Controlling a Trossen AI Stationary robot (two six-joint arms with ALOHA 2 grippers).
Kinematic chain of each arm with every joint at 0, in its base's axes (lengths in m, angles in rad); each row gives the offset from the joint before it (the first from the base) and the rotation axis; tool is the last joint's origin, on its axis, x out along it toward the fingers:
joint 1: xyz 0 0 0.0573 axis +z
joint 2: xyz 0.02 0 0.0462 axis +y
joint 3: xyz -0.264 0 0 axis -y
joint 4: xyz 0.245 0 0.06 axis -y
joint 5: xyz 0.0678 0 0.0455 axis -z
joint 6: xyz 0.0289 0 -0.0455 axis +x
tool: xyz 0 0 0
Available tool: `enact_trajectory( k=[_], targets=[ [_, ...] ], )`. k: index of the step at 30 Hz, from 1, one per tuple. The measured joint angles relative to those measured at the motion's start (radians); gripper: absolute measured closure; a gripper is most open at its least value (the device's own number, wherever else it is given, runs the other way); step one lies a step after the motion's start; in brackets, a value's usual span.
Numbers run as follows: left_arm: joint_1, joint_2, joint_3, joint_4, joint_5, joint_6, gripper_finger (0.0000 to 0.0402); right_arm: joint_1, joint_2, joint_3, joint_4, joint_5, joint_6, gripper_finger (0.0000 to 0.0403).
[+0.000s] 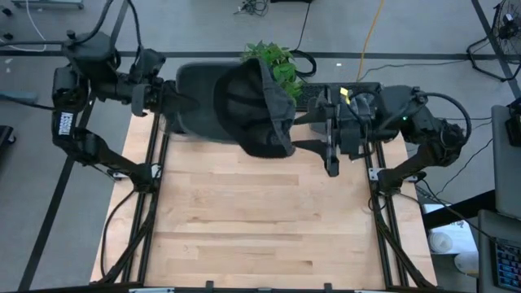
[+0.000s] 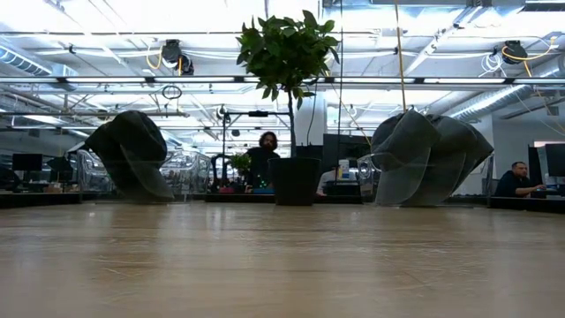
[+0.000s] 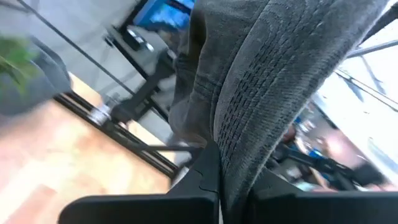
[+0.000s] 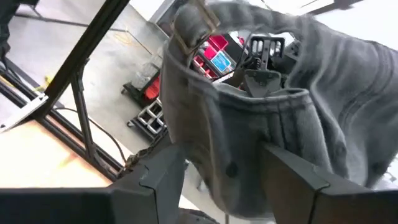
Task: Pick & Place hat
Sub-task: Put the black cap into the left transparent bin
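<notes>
Hat (image 1: pixel 252 106) hangs in the air between both arms, over the table's (image 1: pixel 260 228) far edge, in front of a plant (image 1: pixel 277 61). On the left, the left gripper (image 1: pixel 189 104) is clamped tight on the hat's brim. On the right, the right gripper (image 4: pixel 221 165) is at the hat's back edge, its half-spread fingers (image 4: pixel 155 171) not holding it yet.

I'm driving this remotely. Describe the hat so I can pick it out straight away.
Look to the far edge of the wooden table, in front of the green potted plant. There the dark grey hat hangs in the air between the two arms, pinched by the left gripper. It is the only soft fabric thing in the air.
</notes>
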Motion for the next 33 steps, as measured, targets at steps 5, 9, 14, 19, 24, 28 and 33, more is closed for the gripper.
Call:
enact_trajectory(
  k=[5, 9, 14, 19, 24, 28, 33],
  targets=[
    [0.066, 0.02, 0.001, -0.03, 0.232, -0.098, 0.0394, 0.056, 0.0, 0.0, -0.002, 0.087, -0.104, 0.0218],
    [0.094, 0.053, 0.001, -0.091, 0.388, -0.265, 0.0394, 0.093, -0.003, 0.0, -0.023, 0.141, -0.197, 0.0218],
    [0.099, 0.098, 0.0, -0.187, 0.528, -0.314, 0.0391, 0.095, 0.0, 0.0, -0.088, 0.194, -0.188, 0.0218],
    [0.094, 0.147, 0.0, -0.257, 0.625, -0.327, 0.0394, 0.094, -0.013, 0.0, -0.249, 0.256, -0.132, 0.0218],
    [0.096, 0.187, 0.0, -0.295, 0.675, -0.305, 0.0394, 0.098, -0.037, 0.0, -0.383, 0.212, 0.068, 0.0218],
    [0.095, 0.218, 0.0, -0.299, 0.728, -0.303, 0.0394, 0.099, -0.035, 0.0, -0.377, 0.213, 0.069, 0.0218],
    [0.094, 0.264, 0.0, -0.299, 0.768, -0.301, 0.0394, 0.099, -0.017, 0.0, -0.348, 0.176, 0.004, 0.0217]
  ],
)
